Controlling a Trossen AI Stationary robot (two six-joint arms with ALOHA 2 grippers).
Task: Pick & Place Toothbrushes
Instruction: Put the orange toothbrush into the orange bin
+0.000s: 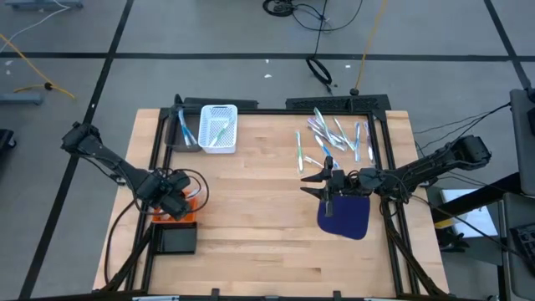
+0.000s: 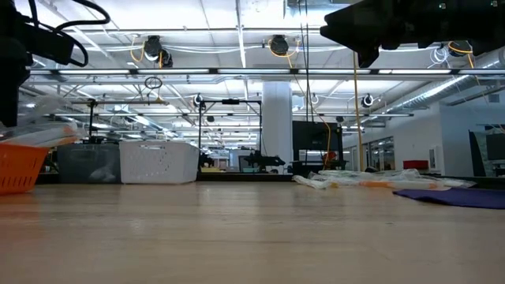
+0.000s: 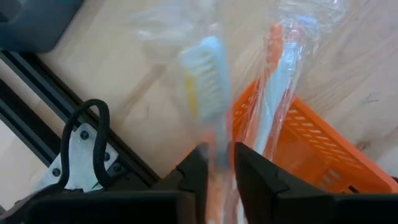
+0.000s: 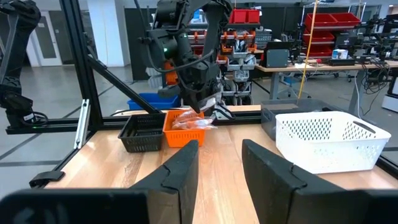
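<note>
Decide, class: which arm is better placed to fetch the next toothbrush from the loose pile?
The right. Its open gripper hovers beside the toothbrush pile, empty. The left gripper is across the table over the orange basket, a wrapped toothbrush between its fingers.

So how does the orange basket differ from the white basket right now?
The orange basket sits near the table's left edge under the left gripper; the white basket stands farther back toward the middle, with no gripper near it. The orange one is the smaller. A wrapped toothbrush sits between the left gripper's fingers above the orange basket; the white basket's single toothbrush lies inside it. Both are perforated plastic baskets, open on top.
</note>
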